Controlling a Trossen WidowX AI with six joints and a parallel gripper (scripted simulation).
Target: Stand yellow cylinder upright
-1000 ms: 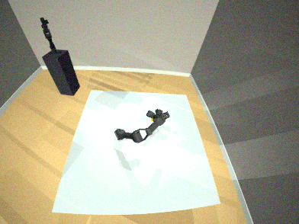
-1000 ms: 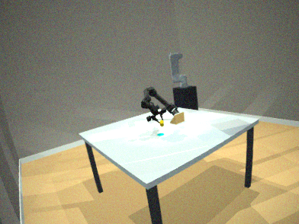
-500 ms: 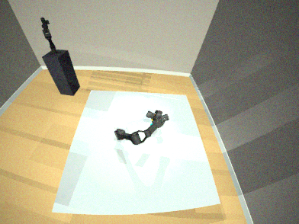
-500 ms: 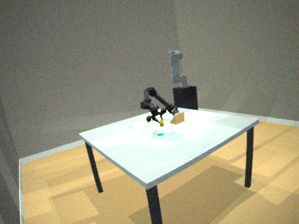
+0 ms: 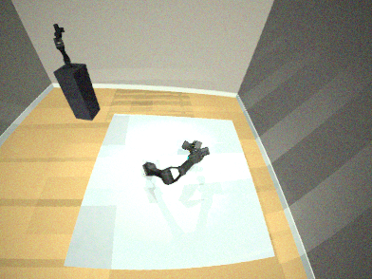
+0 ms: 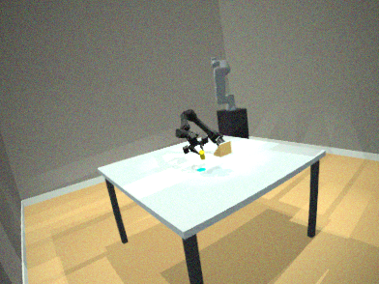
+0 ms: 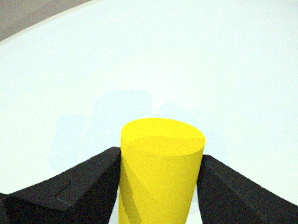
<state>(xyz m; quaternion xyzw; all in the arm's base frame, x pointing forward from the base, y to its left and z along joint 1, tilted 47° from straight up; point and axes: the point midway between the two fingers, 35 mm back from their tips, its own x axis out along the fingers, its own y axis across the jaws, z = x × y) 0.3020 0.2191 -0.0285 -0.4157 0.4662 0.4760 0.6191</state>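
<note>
The yellow tall cylinder [image 6: 202,156] [image 7: 156,185] is held between the two black fingers, one on each side near its visible end. My gripper [image 7: 160,161] is shut on it. In the exterior view the cylinder hangs above the table, close to upright with a slight tilt. The cyan circle [image 6: 201,170] lies flat on the table below it in that view. In the top view the arm hides the cylinder, and only a speck of the cyan circle shows beside the arm. The wrist view does not show the circle.
A tan wedge-shaped block [image 6: 223,149] stands near the arm's base. The white table [image 5: 228,228] [image 6: 193,213] has its edges well away from the gripper. Another robot arm [image 5: 60,44] [image 6: 220,82] stands on a dark pedestal [image 5: 78,90] [image 6: 233,123] beyond the table.
</note>
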